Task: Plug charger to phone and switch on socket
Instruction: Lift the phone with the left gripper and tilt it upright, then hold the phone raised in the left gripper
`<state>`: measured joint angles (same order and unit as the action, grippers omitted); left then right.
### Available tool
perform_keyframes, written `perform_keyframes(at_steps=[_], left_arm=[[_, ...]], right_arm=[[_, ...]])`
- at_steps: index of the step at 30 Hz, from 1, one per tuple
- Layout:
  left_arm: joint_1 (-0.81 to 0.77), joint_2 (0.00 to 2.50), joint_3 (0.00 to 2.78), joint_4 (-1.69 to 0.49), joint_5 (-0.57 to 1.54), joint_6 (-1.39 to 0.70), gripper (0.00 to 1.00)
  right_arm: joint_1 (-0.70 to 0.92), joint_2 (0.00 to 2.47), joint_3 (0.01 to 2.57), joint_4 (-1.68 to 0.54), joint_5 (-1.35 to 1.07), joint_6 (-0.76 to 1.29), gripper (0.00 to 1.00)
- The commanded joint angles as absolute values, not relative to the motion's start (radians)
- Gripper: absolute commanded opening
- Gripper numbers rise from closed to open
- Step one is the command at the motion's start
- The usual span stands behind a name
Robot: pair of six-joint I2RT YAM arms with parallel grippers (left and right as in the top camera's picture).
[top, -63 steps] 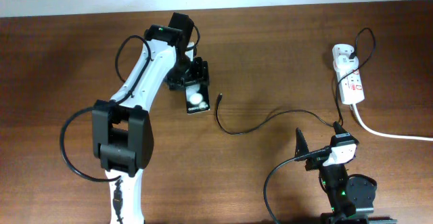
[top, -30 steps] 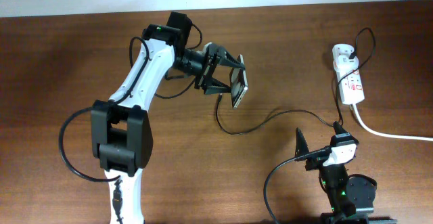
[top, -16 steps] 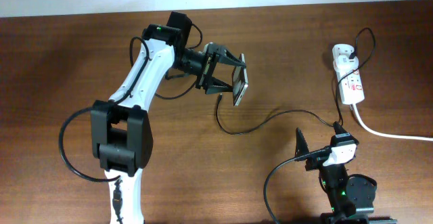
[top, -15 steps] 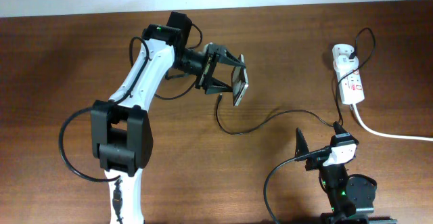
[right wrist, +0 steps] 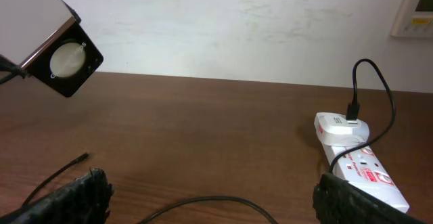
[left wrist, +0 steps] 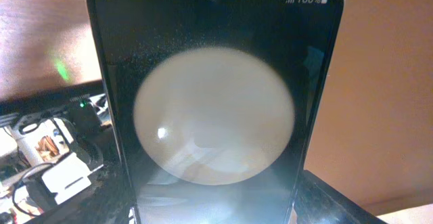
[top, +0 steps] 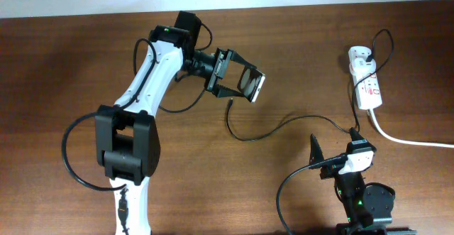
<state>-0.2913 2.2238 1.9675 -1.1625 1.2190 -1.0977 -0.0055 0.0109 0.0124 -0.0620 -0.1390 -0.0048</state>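
Observation:
My left gripper (top: 237,79) is shut on the black phone (top: 251,86) and holds it in the air above the table, screen towards the wrist camera. The phone fills the left wrist view (left wrist: 215,116), its glossy screen reflecting one round white spot, with a black finger (left wrist: 335,198) at each lower edge. The charger's plug tip (top: 232,105) lies on the table just below the phone, and its thin black cable (top: 284,123) runs right to the white socket (top: 368,86). My right gripper (top: 333,147) is open and empty near the front edge. The right wrist view shows the phone (right wrist: 67,64), plug tip (right wrist: 80,158) and socket (right wrist: 358,166).
A thick white cord (top: 415,142) runs from the socket to the right edge. A white adapter (top: 358,55) sits in the socket's far end. The cable (right wrist: 203,201) curves across the wood between my right fingers (right wrist: 76,198). A pale wall stands behind the table.
The left gripper has lifted the phone off the table and carried it right. It turned the phone from lying flat to nearly upright. The right arm has not moved.

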Motion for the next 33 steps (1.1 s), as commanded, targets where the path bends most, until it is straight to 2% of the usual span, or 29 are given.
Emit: perform_keyframes(at_steps=[1, 9, 15, 19, 33], left_arm=[[-0.285, 2.227, 1.995, -1.161, 1.280, -1.172, 0.16], [-0.284, 2.227, 1.995, -1.161, 1.279, -1.250, 0.13], [-0.118, 2.227, 1.995, -1.161, 1.279, -1.205, 0.11], [-0.063, 2.227, 1.995, -1.161, 1.276, -1.199, 0.11], [-0.063, 2.227, 1.995, -1.161, 1.275, -1.199, 0.08]], right_arm=[[0.000, 0.004, 0.006, -0.064, -0.146, -0.011, 0.99], [0.000, 0.004, 0.006, -0.064, -0.146, -0.011, 0.99], [0.000, 0.004, 0.006, -0.064, -0.146, -0.011, 0.99], [0.000, 0.004, 0.006, -0.064, -0.146, -0.011, 0.99], [0.000, 0.004, 0.006, -0.064, -0.148, -0.011, 0.99]])
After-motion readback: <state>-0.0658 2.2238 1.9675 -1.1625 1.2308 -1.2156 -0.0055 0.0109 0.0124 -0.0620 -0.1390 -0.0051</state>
